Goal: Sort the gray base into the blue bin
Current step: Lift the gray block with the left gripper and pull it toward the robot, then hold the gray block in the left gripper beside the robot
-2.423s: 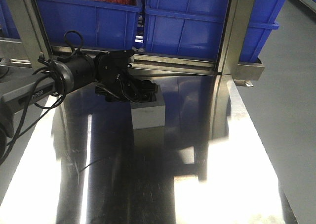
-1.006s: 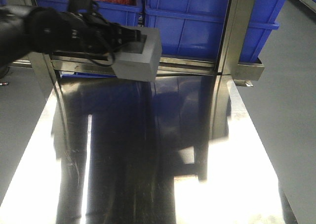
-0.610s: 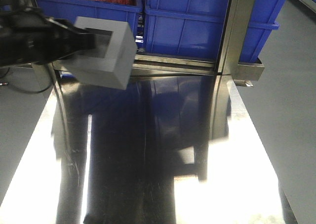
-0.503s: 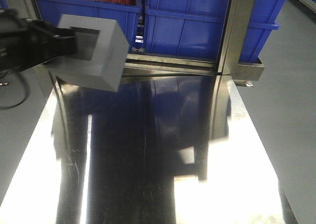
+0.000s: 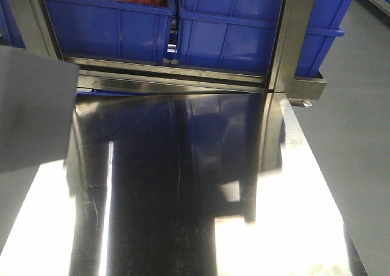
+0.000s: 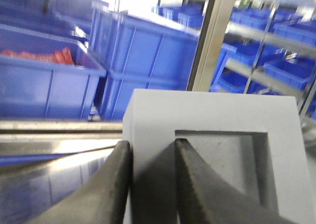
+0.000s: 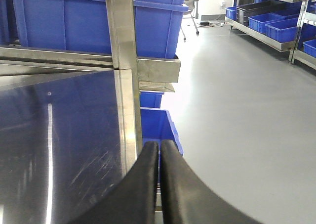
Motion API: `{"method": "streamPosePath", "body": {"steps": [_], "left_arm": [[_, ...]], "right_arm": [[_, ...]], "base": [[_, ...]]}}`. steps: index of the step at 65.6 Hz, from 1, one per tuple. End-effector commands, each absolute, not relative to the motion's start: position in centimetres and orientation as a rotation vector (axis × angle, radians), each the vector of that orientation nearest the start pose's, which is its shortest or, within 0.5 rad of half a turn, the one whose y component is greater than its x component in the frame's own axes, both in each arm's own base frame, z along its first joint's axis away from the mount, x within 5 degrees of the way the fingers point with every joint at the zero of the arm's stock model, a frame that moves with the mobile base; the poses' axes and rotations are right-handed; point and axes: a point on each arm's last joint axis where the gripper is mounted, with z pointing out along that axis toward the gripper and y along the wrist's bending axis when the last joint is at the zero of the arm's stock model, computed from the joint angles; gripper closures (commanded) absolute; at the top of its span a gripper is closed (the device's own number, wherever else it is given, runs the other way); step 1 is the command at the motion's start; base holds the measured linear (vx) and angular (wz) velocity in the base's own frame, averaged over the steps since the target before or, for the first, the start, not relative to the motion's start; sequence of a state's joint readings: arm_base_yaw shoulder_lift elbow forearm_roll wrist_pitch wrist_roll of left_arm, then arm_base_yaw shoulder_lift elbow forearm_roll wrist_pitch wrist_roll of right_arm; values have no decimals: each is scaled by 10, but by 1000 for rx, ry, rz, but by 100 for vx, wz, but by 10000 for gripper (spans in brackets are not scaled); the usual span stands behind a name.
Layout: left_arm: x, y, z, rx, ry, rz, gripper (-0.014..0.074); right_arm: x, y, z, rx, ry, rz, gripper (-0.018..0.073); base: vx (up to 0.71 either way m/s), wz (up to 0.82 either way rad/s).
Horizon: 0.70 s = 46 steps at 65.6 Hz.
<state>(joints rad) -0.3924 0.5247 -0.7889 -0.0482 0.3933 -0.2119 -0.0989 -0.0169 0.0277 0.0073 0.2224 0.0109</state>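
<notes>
Between the fingers (image 6: 111, 184) of the left gripper (image 6: 151, 152) we are holding the base (image 6: 212, 115) off the table (image 5: 183, 184). One finger is lying against its outer side and the other is reaching into the square recess, so the two are pinching that wall. The recess is facing the wrist camera. From the front, the base is showing only as a blurred gray slab (image 5: 30, 111) at the left edge, close to the lens and covering the table's left side.

Beyond the base, past a steel rail (image 5: 170, 75), we are looking at the blue bin (image 6: 148, 66), which is standing on the rack behind the table. It is sitting just beside a bin of red stuff (image 5: 103, 26). The base is well outside both.

We are keeping the right gripper (image 7: 159, 152) pressed together with nothing between its fingers, pointing along the table's right edge toward the steel post (image 7: 121, 36). A low bin (image 7: 160, 125) is sitting below that edge on the gray floor (image 7: 237, 110).
</notes>
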Motion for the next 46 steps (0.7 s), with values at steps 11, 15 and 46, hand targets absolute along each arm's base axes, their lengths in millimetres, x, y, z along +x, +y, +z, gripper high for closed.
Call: {"method": "streamPosePath", "body": {"steps": [11,15,46], "left_arm": [[50,-23,402,105,1431,-562,603],[47,-21,400,104,1421,-563,603],[45,-21,399,105,1424,-563,603]], "right_arm": [[57,-6,190,84,1659,-77,564],[57,-6,190,84,1659,-77,564],[57,-6,190,84,1659,-77,564]], "base": [[0,0],[0,0],[0,0]]}}
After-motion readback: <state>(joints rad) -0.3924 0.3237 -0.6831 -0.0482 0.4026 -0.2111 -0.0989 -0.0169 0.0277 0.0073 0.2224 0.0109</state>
